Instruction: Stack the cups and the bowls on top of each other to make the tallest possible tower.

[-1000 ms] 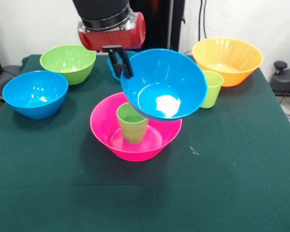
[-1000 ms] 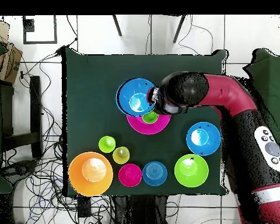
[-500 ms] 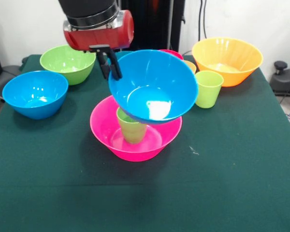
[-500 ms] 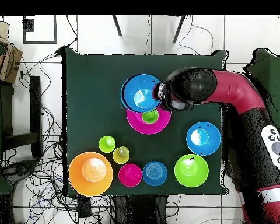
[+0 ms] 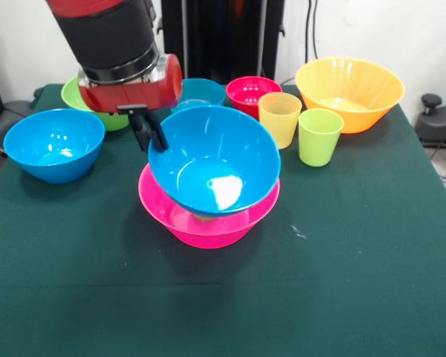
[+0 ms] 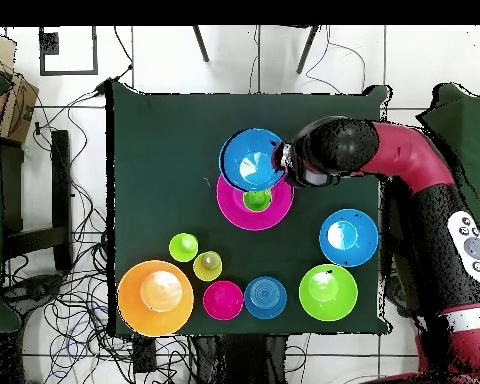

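My gripper (image 5: 149, 134) is shut on the left rim of a medium blue bowl (image 5: 212, 160) and holds it tilted, low over the wide pink bowl (image 5: 160, 204). In the front view the blue bowl hides the green cup that stands in the pink bowl. The overhead view shows this cup (image 6: 257, 200) inside the pink bowl (image 6: 234, 212), with the blue bowl (image 6: 250, 160) overlapping the pink bowl's near edge next to my gripper (image 6: 284, 163). I cannot tell whether the blue bowl touches the cup.
Another blue bowl (image 5: 53, 143) sits at the left, with a green bowl (image 5: 68, 95) behind my arm. At the back stand a small blue bowl (image 5: 202, 91), a small red bowl (image 5: 250, 92), a yellow-orange cup (image 5: 279, 117), a green cup (image 5: 319, 135) and a large orange bowl (image 5: 349, 83).
My gripper has carried the blue bowl down and to the left in the front view. The bowl now sits over the pink bowl and covers the green cup.
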Action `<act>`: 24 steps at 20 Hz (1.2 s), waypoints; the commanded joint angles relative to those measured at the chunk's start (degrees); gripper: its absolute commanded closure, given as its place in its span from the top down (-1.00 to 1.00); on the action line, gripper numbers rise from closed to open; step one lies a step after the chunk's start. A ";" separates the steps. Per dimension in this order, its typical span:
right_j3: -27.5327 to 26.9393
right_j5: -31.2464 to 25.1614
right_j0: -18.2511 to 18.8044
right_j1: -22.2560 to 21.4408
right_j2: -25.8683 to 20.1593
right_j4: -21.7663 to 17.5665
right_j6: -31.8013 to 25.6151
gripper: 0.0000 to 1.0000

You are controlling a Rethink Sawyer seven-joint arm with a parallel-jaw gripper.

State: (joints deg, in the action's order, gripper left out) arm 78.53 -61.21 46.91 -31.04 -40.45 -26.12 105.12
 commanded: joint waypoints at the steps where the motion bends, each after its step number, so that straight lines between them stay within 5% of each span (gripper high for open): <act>1: -0.52 1.59 0.51 3.80 -1.85 -4.77 -19.09 -1.00; 8: 8.14 4.58 1.91 1.66 -2.55 -3.68 -14.95 -1.00; 24: 7.36 3.52 3.31 2.67 -4.01 -4.12 -15.97 -1.00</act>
State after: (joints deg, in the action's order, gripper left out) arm 84.85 -60.58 50.18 -29.09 -42.98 -26.74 103.66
